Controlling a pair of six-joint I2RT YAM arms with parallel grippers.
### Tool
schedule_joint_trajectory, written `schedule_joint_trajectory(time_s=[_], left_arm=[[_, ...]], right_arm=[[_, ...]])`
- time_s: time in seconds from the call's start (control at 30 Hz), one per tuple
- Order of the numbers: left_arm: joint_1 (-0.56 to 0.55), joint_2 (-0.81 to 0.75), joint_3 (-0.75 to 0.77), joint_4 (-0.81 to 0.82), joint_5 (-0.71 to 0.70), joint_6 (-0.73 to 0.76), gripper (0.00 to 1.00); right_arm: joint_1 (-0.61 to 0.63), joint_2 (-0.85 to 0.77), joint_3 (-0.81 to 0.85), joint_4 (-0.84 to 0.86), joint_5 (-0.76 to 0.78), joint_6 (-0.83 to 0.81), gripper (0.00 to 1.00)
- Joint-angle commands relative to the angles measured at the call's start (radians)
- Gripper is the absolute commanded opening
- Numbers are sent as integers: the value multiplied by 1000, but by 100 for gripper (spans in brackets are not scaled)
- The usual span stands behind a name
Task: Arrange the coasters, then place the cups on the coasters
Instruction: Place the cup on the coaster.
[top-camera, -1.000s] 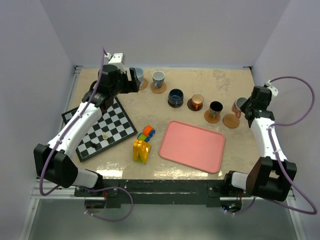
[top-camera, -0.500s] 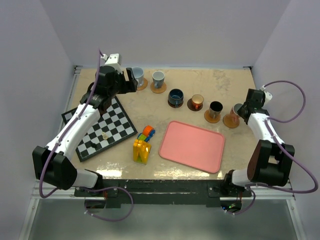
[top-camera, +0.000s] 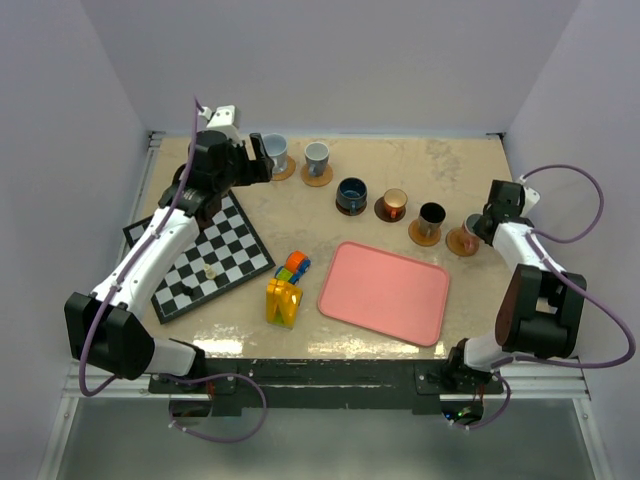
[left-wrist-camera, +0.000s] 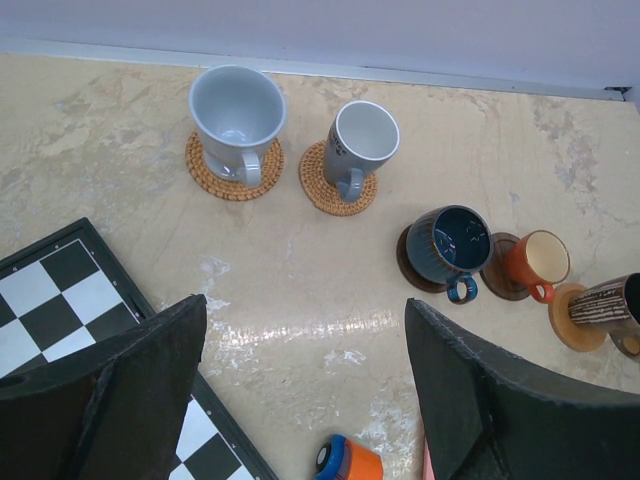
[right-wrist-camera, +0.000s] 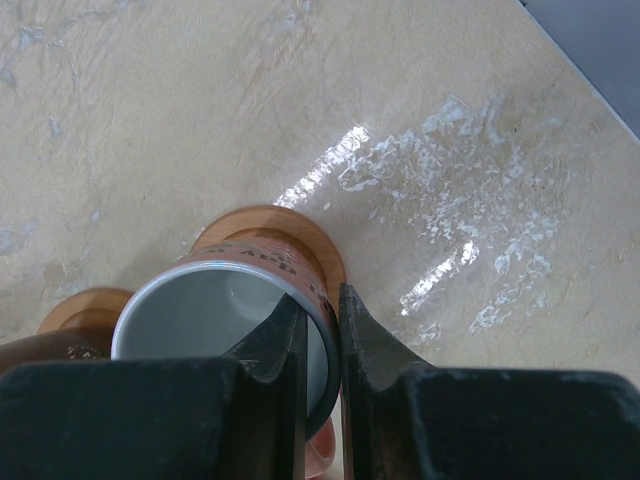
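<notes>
Right jaws clamped on the rim of the brown-sided cup (right-wrist-camera: 225, 300) with the grey-white inside, one finger (right-wrist-camera: 272, 352) in the mouth, the other outside the wall. That cup sits at the right end of the row over an orange-tan coaster (right-wrist-camera: 270, 228), near the right edge of the table (top-camera: 300, 215); cannot tell whether its base rests flat on the disc. Left jaws spread wide, holding nothing, hanging above the far left of the table over the far corner of the chessboard (top-camera: 205, 255), just beside the pale blue cup (left-wrist-camera: 237, 112). That cup stands upright on a woven tan coaster (left-wrist-camera: 205, 165). Next to it the second pale cup (left-wrist-camera: 362, 140) is upright on another woven coaster (left-wrist-camera: 320, 190). Then comes the navy cup (left-wrist-camera: 448, 243) on a dark brown coaster (left-wrist-camera: 406, 262), and the small orange-tan cup (left-wrist-camera: 538, 260) on a dark coaster (left-wrist-camera: 497, 282) a small gap away from the navy one's. The black striped cup (left-wrist-camera: 612, 300) is on a tan coaster (left-wrist-camera: 565, 322). The row runs diagonally from far left toward the right. The pink tray (top-camera: 385, 292) lies near the front, with the toy blocks (top-camera: 285, 292) between it and the chessboard.
</notes>
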Motion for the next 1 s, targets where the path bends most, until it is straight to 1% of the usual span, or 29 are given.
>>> schedule_joint_trajectory(time_s=[0.0,0.57,0.97], left_arm=[[13,-14,-1,43,13,-15,85],[14,-9,-19,54,31,-33,85],[17,-12,-30,61,39,-38,85]], right_arm=[[-5,-13,10,49,41,-9,0],[7,-4,-5,40,6,-4,0],[37,7,3,26,29,-1,0]])
